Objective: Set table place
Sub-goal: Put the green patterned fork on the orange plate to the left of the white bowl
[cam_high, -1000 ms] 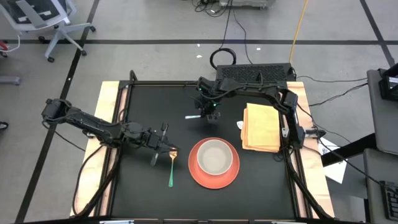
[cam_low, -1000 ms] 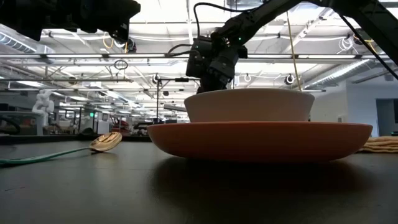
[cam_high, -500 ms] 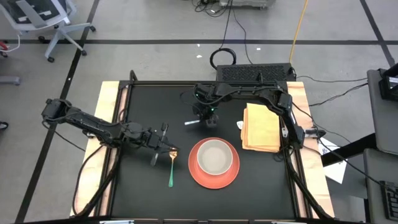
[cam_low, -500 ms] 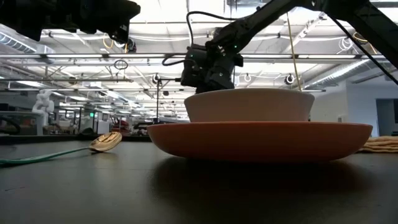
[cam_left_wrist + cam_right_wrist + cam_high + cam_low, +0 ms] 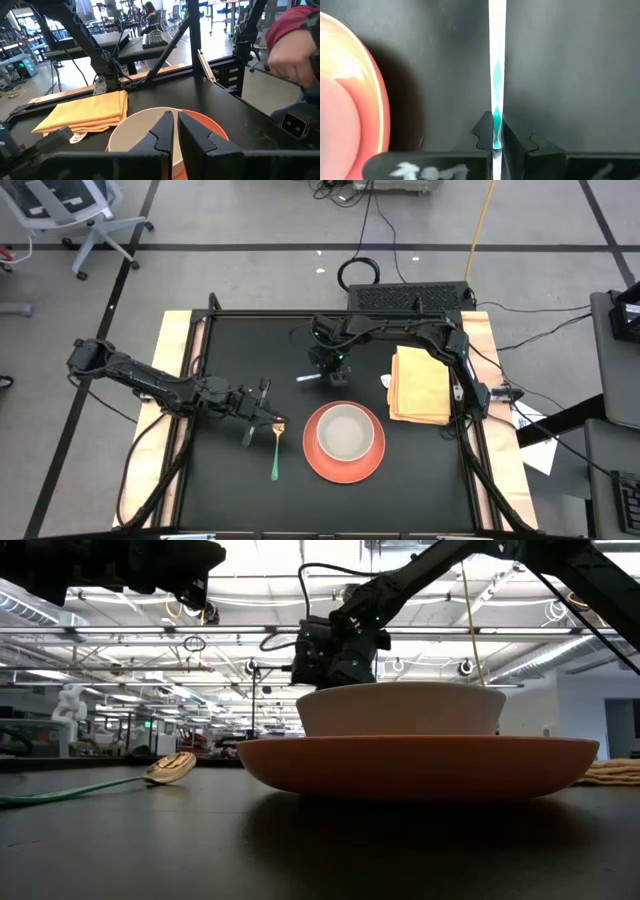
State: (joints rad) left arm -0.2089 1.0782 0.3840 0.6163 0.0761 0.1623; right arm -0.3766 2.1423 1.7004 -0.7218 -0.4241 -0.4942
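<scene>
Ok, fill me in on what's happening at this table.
A place setting is being laid on the black table. The right gripper is shut on a thin white utensil, just behind the orange plate holding a white bowl. The left gripper is shut and empty, by the green-handled spoon. A yellow napkin lies right of the plate.

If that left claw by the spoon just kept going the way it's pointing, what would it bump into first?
Probably the bowl on the orange plate. The left gripper, shut and empty, points across the table straight at it, with the yellow cloth farther off; how much gap remains is hard to judge.
</scene>
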